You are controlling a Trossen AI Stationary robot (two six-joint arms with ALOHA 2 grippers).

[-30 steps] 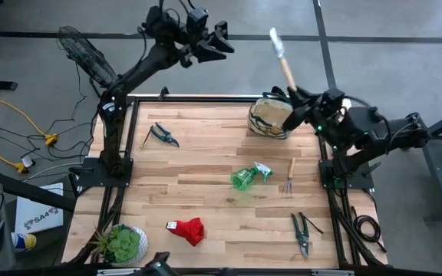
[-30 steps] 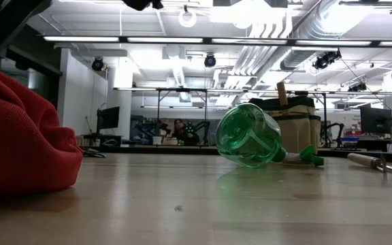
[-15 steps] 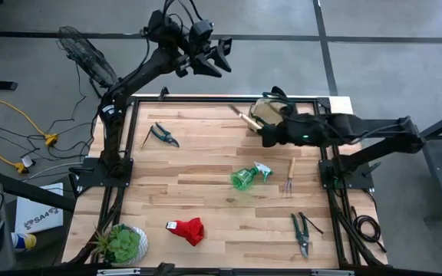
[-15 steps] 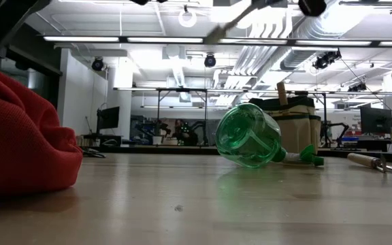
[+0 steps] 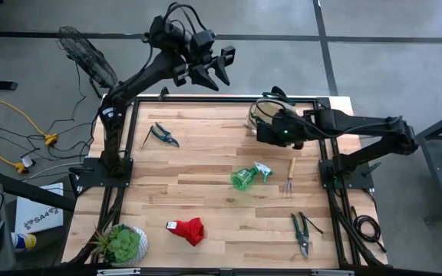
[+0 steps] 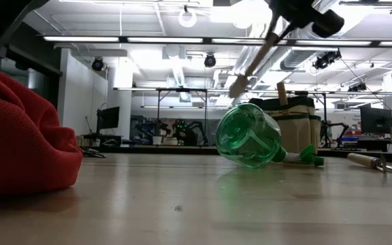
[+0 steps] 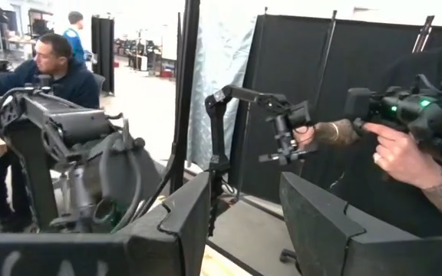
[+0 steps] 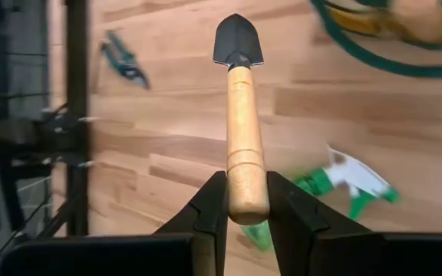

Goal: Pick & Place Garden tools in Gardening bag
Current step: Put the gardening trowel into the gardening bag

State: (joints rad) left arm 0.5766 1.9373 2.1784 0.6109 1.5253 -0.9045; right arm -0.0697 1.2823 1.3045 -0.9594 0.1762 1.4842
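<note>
Wooden table [image 5: 206, 153], trowel [image 8: 239, 130] between right jaws

Both arms are matte black, built from slim tubular links joined by bulkier rounded housings, and mounted on black frame posts. Black cables loop over the left arm's wrist. A small green light glows on the right arm's wrist. Each end effector [image 7: 244, 222] [image 8: 239, 207] has two flat, black, angular fingers.
</note>
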